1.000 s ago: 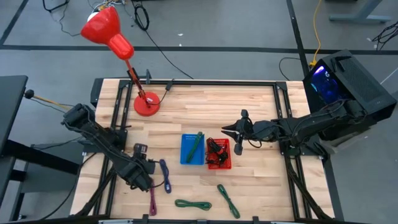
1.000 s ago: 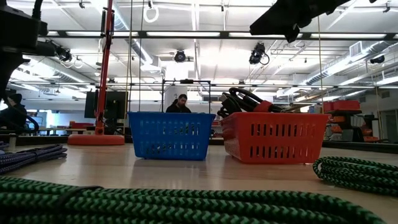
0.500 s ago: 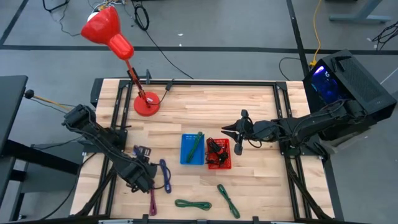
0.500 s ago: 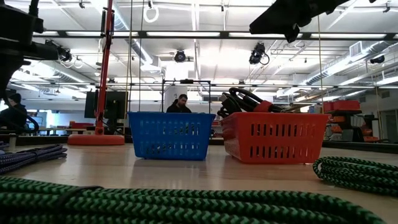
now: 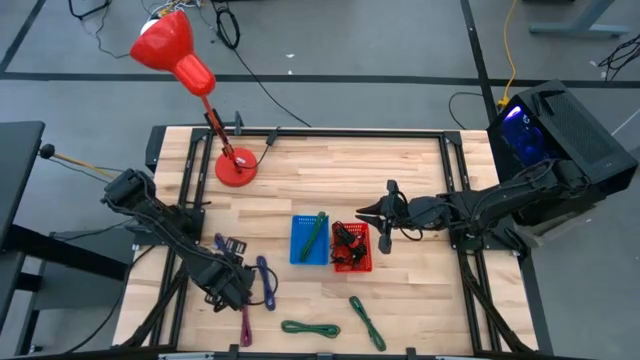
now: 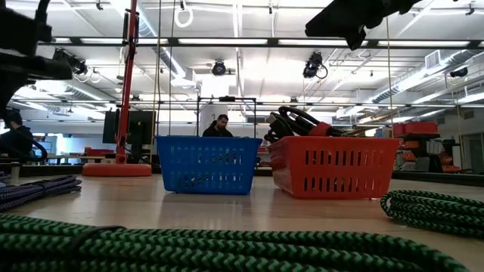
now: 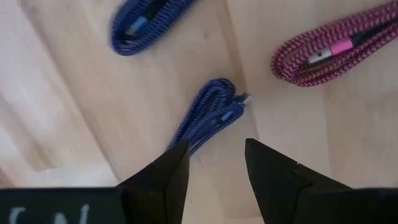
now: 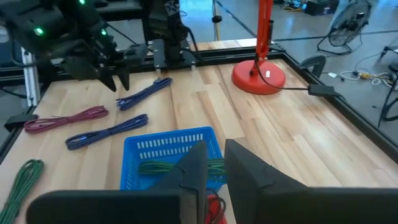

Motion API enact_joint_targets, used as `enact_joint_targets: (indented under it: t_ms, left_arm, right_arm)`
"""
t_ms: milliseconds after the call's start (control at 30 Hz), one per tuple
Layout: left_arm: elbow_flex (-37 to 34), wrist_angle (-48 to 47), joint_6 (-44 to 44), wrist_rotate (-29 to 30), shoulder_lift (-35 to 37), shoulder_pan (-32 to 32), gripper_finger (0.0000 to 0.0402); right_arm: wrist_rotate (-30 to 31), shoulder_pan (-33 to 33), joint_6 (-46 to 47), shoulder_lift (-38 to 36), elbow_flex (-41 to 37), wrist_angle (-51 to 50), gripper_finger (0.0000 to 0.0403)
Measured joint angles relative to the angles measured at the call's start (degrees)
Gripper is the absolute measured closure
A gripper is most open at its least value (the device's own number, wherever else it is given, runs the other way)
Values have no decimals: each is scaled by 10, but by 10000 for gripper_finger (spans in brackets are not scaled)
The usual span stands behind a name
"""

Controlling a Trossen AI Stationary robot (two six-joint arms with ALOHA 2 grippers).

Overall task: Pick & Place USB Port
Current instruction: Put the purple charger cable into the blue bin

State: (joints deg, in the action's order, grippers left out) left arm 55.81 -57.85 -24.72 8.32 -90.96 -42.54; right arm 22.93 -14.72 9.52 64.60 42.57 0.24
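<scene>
left gripper (image 5: 226,262): near-left part of table, hanging over the blue cable. Jaws spread, nothing between them; the wrist view shows the cable end lying just beyond the gap.
blue cable (image 7: 208,115): bundled, flat on the wood right under the left gripper, connector tip showing at its far end.
second blue cable (image 7: 144,23): also on the table, just past the first, apart from it. In the high view it lies beside the left gripper (image 5: 265,280).
pink cable (image 7: 326,53): coiled on the table near the blue ones, not touching them. High view puts it at the near edge, below the left gripper (image 5: 246,325).
right gripper (image 5: 380,217): held above the table just right of the red basket. Jaws nearly together with a thin gap, holding nothing.
blue basket (image 5: 309,240): table centre, one green cable inside (image 5: 314,232).
red basket (image 5: 351,247): touching the blue basket's right side, with dark cables piled in it (image 6: 299,122), sticking above the rim in the low view.
loose green cables: two on the near side of the table, one flat (image 5: 311,328), one angled (image 5: 367,322); well apart from both grippers.
lamp (image 5: 236,165): red, base at the far-left of the table, head leaning out past the edge.
person (image 6: 218,126): seated far back in the room, seen over the blue basket in the low view.
</scene>
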Motion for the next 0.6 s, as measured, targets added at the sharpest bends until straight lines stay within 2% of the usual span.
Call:
enact_joint_targets:
  t_ms: [167,400,600]
  left_arm:
    - [0,1,16,-4,-29,0,241]
    - [0,20,38,19,-59,4,241]
    - [2,56,69,-25,-95,21,241]
  right_arm:
    - [1,-5,-10,0,0,2,344]
    - [1,-5,-10,0,0,4,344]
    - [1,-5,-8,0,0,8,344]
